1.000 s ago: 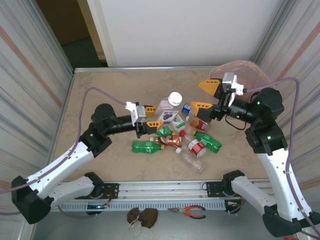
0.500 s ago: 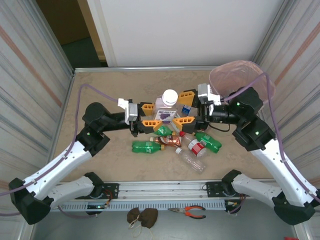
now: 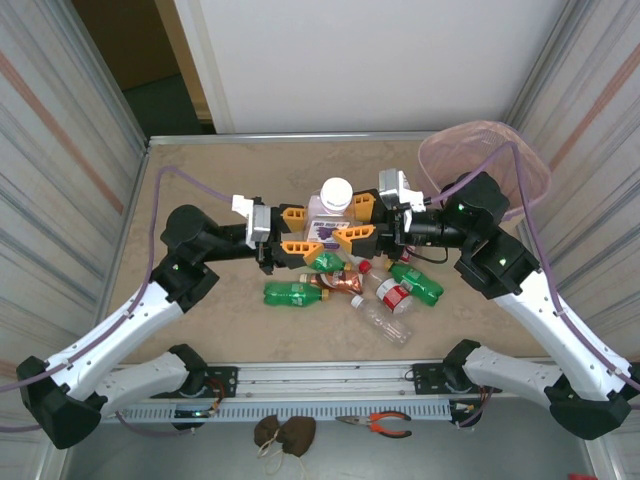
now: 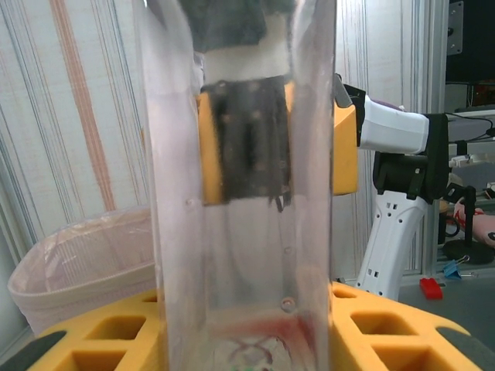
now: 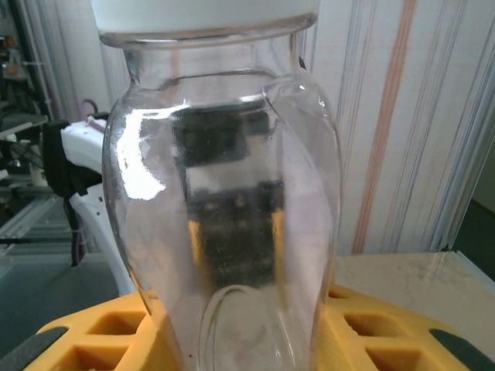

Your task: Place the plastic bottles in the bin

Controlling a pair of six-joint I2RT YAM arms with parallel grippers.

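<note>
A big clear bottle with a white cap (image 3: 337, 194) and a purple label is held upright above the table's middle. My left gripper (image 3: 299, 229) is shut on its lower body from the left; in the left wrist view the bottle's wall (image 4: 240, 193) stands between the yellow fingers (image 4: 387, 325). My right gripper (image 3: 359, 221) grips its upper body from the right, jaws closed against the bottle's shoulder (image 5: 224, 209). The bin (image 3: 485, 160), lined in pink, stands at the far right corner. Several bottles lie below: green (image 3: 292, 292), amber (image 3: 335, 283), red-labelled (image 3: 392, 295).
Another green bottle (image 3: 417, 283) and a clear one (image 3: 383, 321) lie at the pile's right. A small blue-labelled bottle (image 3: 373, 217) sits under the right gripper. The bin's rim (image 4: 85, 259) shows beyond the held bottle. Striped walls close both sides; pliers (image 3: 376, 424) lie below the rail.
My right gripper swung left from beside the bin to the held bottle and closed on it. The left gripper rose slightly with the bottle.
</note>
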